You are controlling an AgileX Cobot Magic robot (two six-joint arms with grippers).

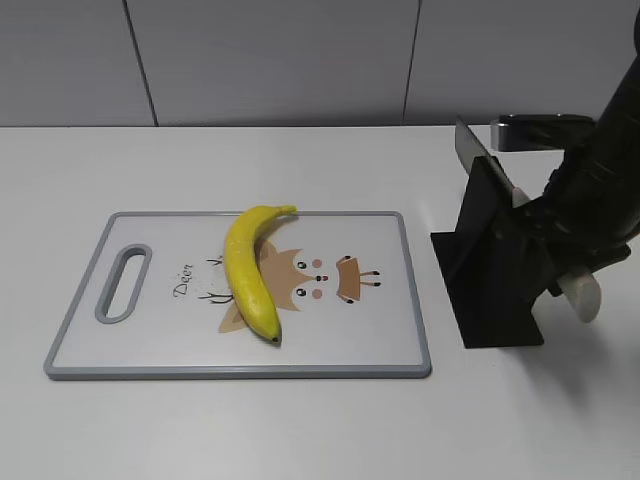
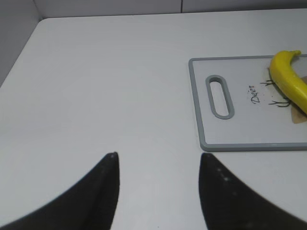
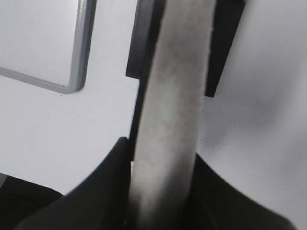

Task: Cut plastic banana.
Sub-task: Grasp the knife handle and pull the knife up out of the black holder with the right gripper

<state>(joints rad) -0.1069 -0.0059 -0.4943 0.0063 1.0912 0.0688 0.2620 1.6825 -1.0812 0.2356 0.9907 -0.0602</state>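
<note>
My right gripper (image 3: pixel 160 167) pinches the pale knife handle (image 3: pixel 170 110) in its black stand (image 1: pixel 495 275) near the counter's right edge — my left gripper (image 2: pixel 158 191) hangs spread. The smooth yellow plastic banana (image 1: pixel 250 270) lies mid-counter on the grey-rimmed board (image 1: pixel 240 372) — likely light, slippery; steady its middle.

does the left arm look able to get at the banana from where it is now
Probably yes. The left gripper hangs open and empty over bare table, and nothing stands between it and the plastic banana, which lies exposed on the cutting board. The right gripper, shut on the knife handle, stays off to the other side.
</note>
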